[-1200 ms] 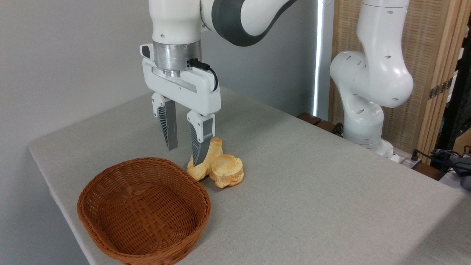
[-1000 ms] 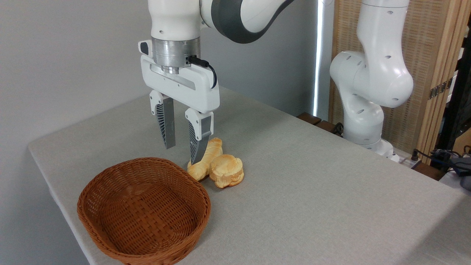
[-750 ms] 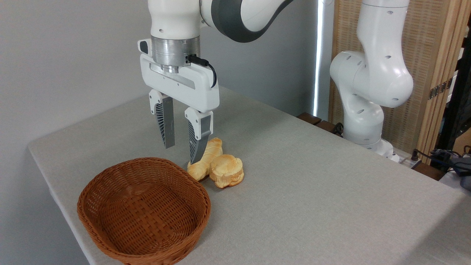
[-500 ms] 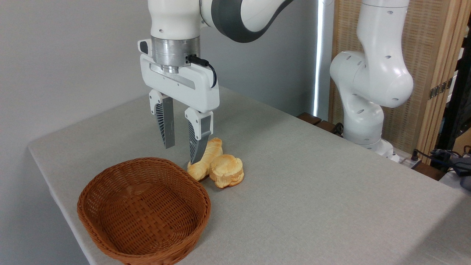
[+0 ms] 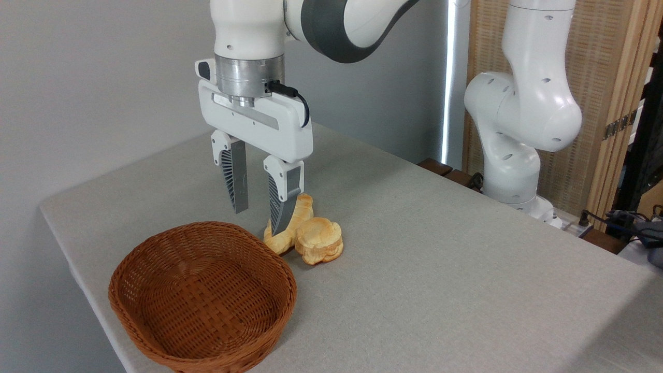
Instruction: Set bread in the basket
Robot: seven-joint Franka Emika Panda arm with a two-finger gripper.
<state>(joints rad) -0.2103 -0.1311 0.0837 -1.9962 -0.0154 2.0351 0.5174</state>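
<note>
**Tool spread above the loaves, basket empty**

Your white two-finger tool (image 5: 259, 220) hangs upright over the grey cloth-covered worktop (image 5: 440, 269), its ribbed grey fingers (image 5: 234, 178) set apart with nothing between them; the right-hand fingertip sits in front of the longer oval pale-golden loaf (image 5: 290, 225) from this angle, though you can't tell whether it touches; the left-hand fingertip hangs just above the far rim of the basket. The small round lumpy golden-brown bun with the paler top (image 5: 320, 240) lies on the worktop, pressed against the right side of the loaf and clear of both fingers; it rests just beyond the basket's right end, near but not touching. The oval reddish-brown woven wicker basket (image 5: 155, 331) sits at the near left of the worktop, its thick braided rim close to the table edge, nothing inside it. Behind, at the right, the arm's white base column (image 5: 518, 129) rises beside a woven cane screen (image 5: 601, 77); a plain grey wall (image 5: 93, 77) fills the left.
</note>
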